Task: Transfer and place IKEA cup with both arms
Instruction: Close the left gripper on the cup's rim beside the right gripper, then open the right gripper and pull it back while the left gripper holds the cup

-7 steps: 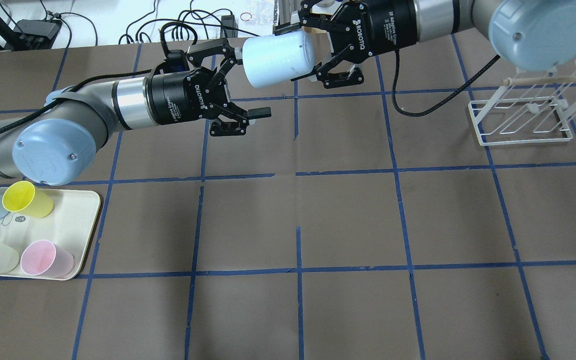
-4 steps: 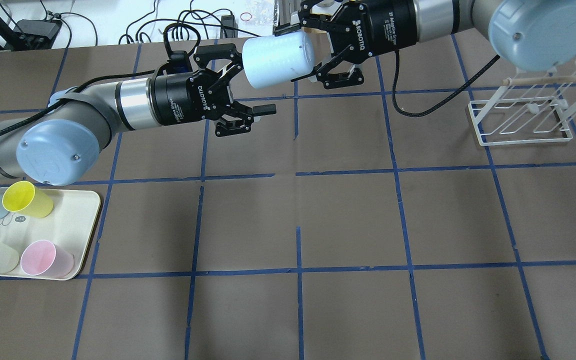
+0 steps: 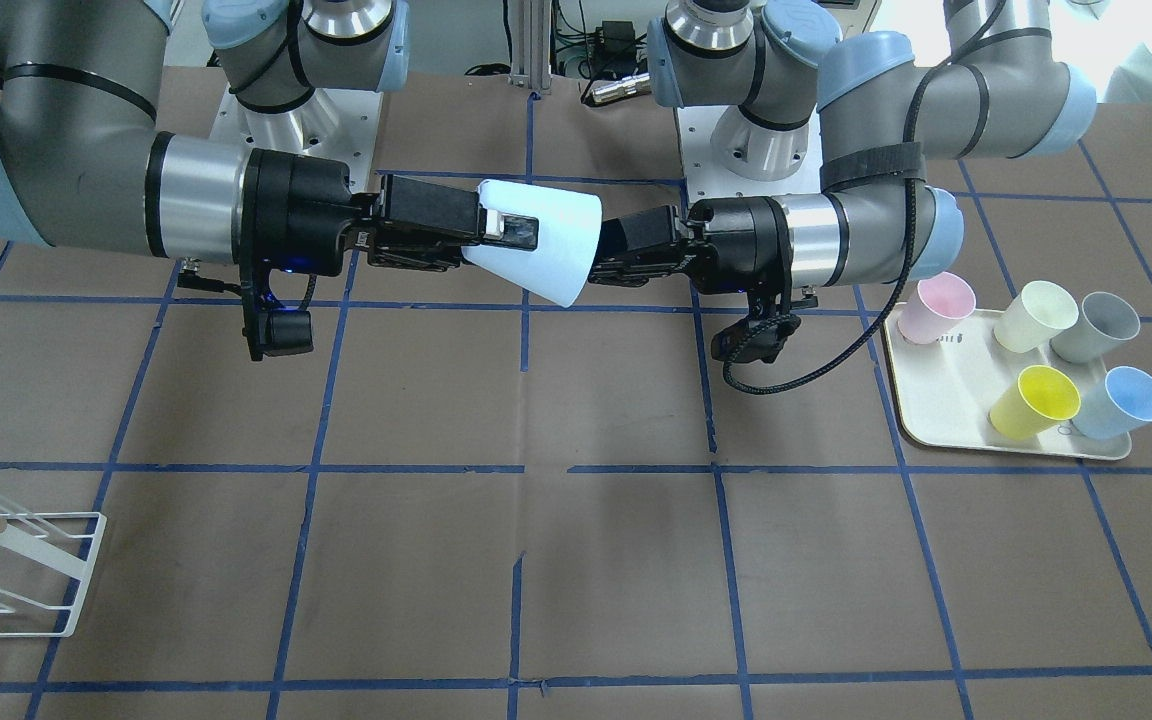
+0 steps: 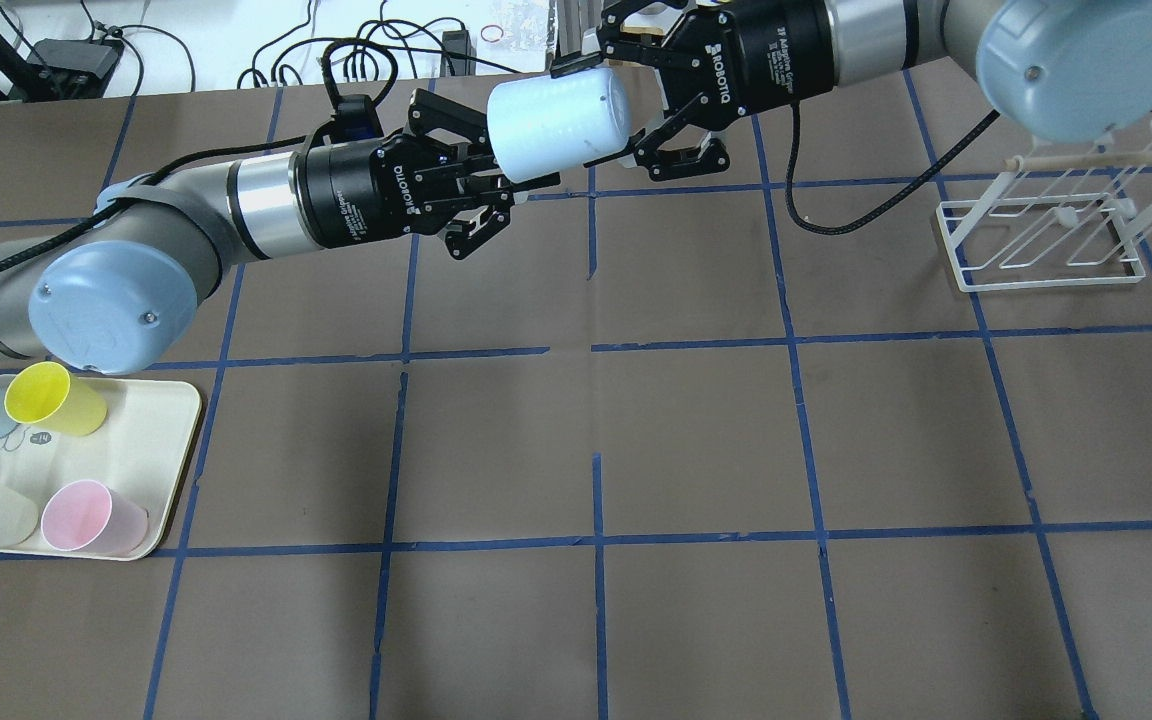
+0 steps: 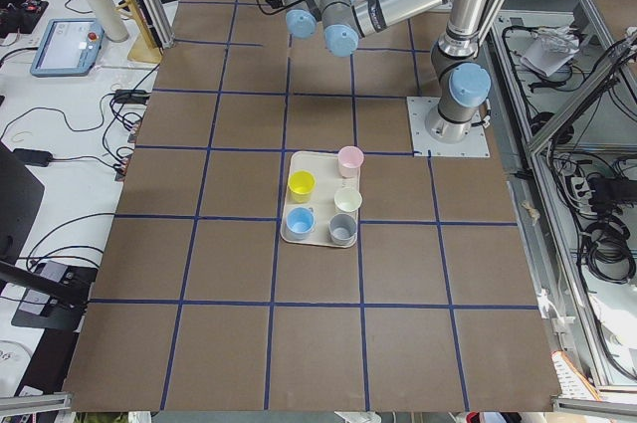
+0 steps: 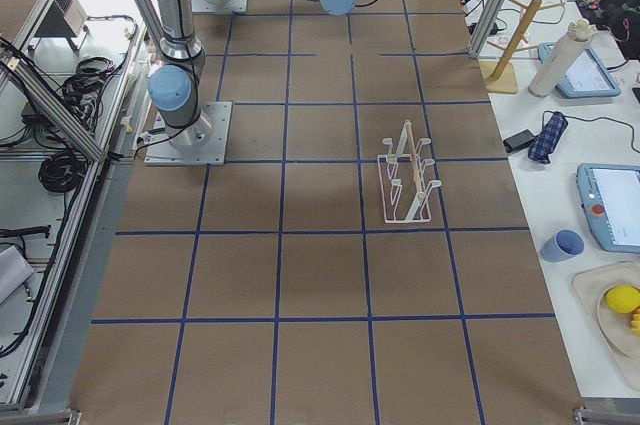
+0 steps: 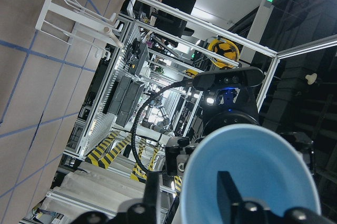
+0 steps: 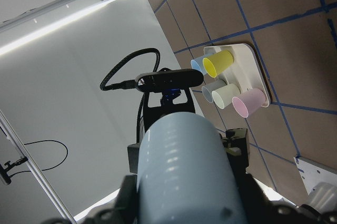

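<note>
Front view: the cup (image 3: 556, 250) is up in the air over the tabletop (image 3: 616, 560). It's lying sideways with its mouth pointing at the left tool (image 3: 621, 255). The right tool (image 3: 516, 240) is clamped on the narrow bottom end, one finger laid along the cup's side. The left tool sits right at the rim. A tray (image 3: 936, 425) on the robot's left holds five spare cups (image 3: 1046, 398), and a wire rack (image 3: 16, 570) sits at the opposite end.

Overhead: the cup hangs between the two tools, well apart from the tray and rack. The left tool looks narrow here, its tips tucked in at the rim.

Left side view: both tools are tiny up at the far end, so I can't tell anything about grip. The tray is mid-tabletop.

Right side view: the tools are too small again. The rack stands upright near the middle.

Left wrist cam: the cup's blue mouth fills the lower right. One of the fingers (image 7: 227, 190) is inside the mouth and the other is outside the wall. So this tool straddles the rim at a narrow gap, with a sliver of space on each side, not pinching.

Right wrist cam: the cup's outside runs straight out from between the fingers, held snug, with the tray beyond.
</note>
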`<control>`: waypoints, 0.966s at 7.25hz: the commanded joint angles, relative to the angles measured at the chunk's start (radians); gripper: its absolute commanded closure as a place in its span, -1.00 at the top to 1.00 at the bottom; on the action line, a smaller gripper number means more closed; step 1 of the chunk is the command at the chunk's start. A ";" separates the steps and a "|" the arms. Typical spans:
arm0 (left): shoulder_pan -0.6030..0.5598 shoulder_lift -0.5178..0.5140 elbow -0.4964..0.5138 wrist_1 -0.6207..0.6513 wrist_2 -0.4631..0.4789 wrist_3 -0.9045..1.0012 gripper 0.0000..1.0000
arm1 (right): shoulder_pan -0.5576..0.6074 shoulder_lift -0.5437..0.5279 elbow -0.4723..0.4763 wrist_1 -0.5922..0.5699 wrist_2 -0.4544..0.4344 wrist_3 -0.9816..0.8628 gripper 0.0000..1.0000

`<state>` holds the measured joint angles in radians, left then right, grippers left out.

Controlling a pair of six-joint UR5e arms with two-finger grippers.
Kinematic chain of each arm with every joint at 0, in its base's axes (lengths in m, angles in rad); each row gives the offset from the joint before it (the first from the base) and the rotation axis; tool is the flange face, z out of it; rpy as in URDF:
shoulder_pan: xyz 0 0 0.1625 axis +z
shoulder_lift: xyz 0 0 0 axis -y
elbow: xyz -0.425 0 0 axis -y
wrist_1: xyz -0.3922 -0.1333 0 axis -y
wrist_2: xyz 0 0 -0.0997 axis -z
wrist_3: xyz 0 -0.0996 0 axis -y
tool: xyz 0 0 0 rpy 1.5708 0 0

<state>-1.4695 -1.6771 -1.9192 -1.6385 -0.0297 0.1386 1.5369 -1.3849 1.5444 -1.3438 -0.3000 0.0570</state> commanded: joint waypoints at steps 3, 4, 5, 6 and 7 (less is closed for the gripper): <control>0.002 0.020 0.000 0.000 0.001 -0.004 -1.00 | -0.017 0.001 -0.021 -0.049 -0.034 0.004 1.00; 0.006 0.023 0.002 0.000 0.004 -0.004 -1.00 | -0.061 0.001 -0.035 -0.067 -0.081 0.009 1.00; 0.015 0.024 0.003 -0.001 0.013 -0.004 -1.00 | -0.120 0.003 -0.050 -0.066 -0.164 0.012 1.00; 0.021 0.025 0.003 -0.004 0.019 -0.004 -1.00 | -0.161 -0.002 -0.055 -0.073 -0.241 0.012 1.00; 0.056 0.028 0.006 -0.001 0.124 -0.004 -1.00 | -0.167 -0.002 -0.059 -0.133 -0.368 0.011 1.00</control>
<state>-1.4423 -1.6519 -1.9152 -1.6409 0.0130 0.1350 1.3954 -1.3853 1.4921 -1.4287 -0.5369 0.0681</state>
